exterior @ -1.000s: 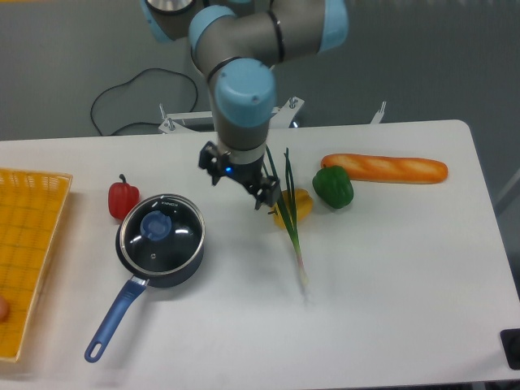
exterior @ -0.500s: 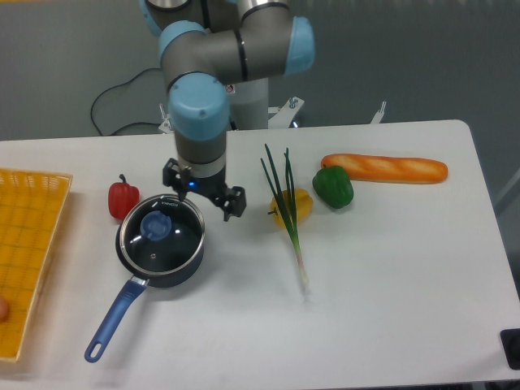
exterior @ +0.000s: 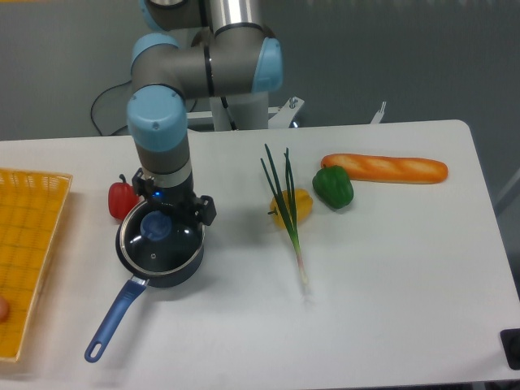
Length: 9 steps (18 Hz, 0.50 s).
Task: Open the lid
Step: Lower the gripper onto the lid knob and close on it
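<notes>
The gripper has swung leftward from the spring onion to above the lid (fingers spread, empty), ready to descend on its knob.

Single fixed view: we look from high at the front edge of the white rectangular table, angled down and toward the grey-and-blue robot arm at its far side, at medium distance; nearly the whole tabletop shows.

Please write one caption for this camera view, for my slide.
Tool poised above the lid covering the saucepan.
</notes>
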{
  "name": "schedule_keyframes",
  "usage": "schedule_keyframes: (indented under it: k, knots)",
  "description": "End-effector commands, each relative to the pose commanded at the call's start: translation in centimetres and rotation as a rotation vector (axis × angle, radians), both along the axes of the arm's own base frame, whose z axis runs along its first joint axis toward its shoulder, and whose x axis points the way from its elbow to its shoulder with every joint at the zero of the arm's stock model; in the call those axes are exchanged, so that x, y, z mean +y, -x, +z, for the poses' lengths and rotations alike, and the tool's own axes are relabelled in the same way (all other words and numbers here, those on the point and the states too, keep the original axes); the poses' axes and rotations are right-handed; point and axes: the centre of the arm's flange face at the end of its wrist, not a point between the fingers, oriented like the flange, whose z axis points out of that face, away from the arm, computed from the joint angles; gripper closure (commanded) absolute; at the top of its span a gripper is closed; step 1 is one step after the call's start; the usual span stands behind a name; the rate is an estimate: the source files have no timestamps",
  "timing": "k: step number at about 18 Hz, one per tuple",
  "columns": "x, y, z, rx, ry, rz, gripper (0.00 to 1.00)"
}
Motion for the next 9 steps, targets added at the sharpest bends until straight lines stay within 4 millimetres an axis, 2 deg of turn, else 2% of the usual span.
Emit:
schedule_keyframes:
  k: [4, 9]
  knots:
    - [0.67, -0.31, -1.20, 0.020, 0.021, -0.013, 0.00]
    - [0.75, -0.39, -1.24, 0.018, 0.021, -0.017, 0.00]
